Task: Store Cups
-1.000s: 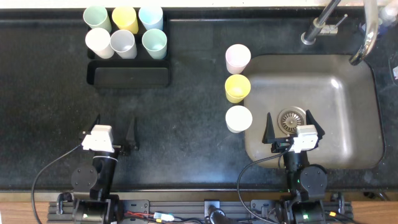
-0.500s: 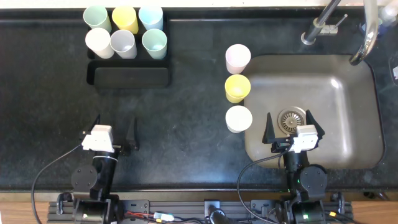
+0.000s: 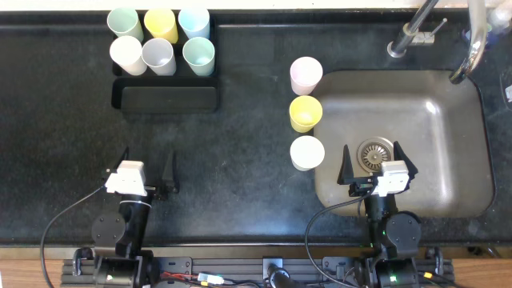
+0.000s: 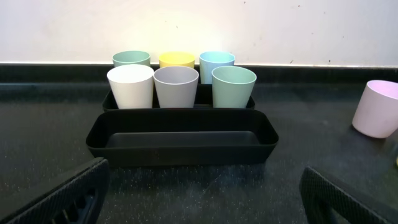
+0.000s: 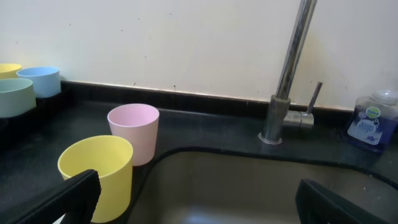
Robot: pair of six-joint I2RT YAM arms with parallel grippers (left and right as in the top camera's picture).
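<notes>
Black counter (image 3: pixel 240 160) holds 3 upright cups (image 3: pixel 306 113) beside the sink (image 3: pixel 440 144).

You can read no text or numbers here. The one label sits on the blue soap bottle (image 5: pixel 371 124) beside the tap (image 5: pixel 291 74), its print too small to make out.

Dark speckled bench (image 3: pixel 240 168), with a steel sink (image 3: pixel 448 120) sunk into its right side and a tap (image 3: pixel 410 32) standing behind the basin. On the far left, a black tray (image 3: pixel 165 99). Along the sink's left rim, upright in a row: pink cup (image 3: pixel 306 74), yellow cup (image 3: pixel 305 113), white cup (image 3: pixel 306 152), farthest to nearest.
</notes>
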